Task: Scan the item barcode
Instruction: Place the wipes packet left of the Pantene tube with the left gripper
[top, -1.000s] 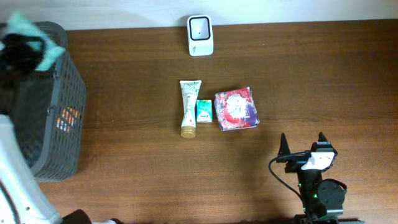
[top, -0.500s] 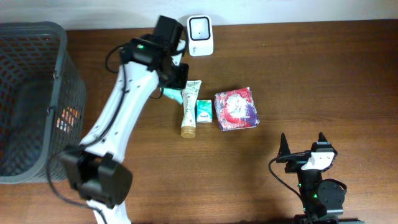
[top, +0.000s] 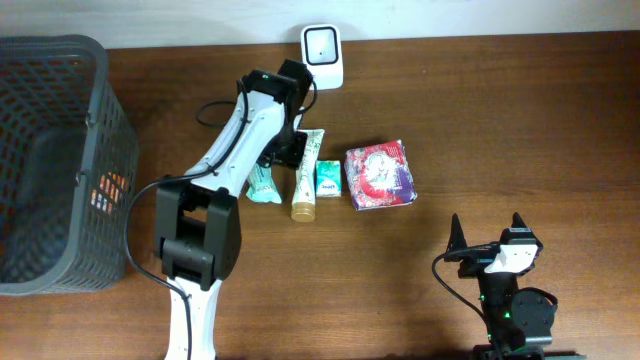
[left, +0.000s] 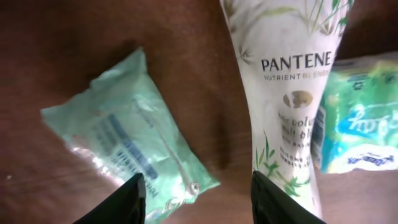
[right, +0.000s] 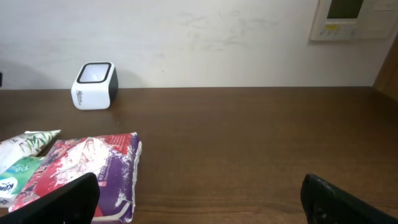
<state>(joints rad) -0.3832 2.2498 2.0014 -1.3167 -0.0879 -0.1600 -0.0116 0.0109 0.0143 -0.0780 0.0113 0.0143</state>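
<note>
the left gripper is hovering low over the table. its two dark fingers are standing apart with nothing caught between them, the mint-green packet's end and bare wood showing in the gap. the mint-green packet is lying flat on the wood just beside the white shampoo tube, on the side toward the basket. from the wrist camera one finger is hanging over the packet's corner and the other over the tube's lower end, and i cannot tell whether either is touching. on the tube's other side a small teal box is sitting close against it, and next along a red and purple pouch is lying. the white scanner is standing at the far edge of the table, well apart from the packet, just beyond the left arm's wrist. the grey mesh basket is sitting at the left end. the right gripper is waiting near the front edge, fingers spread wide and holding nothing.
</note>
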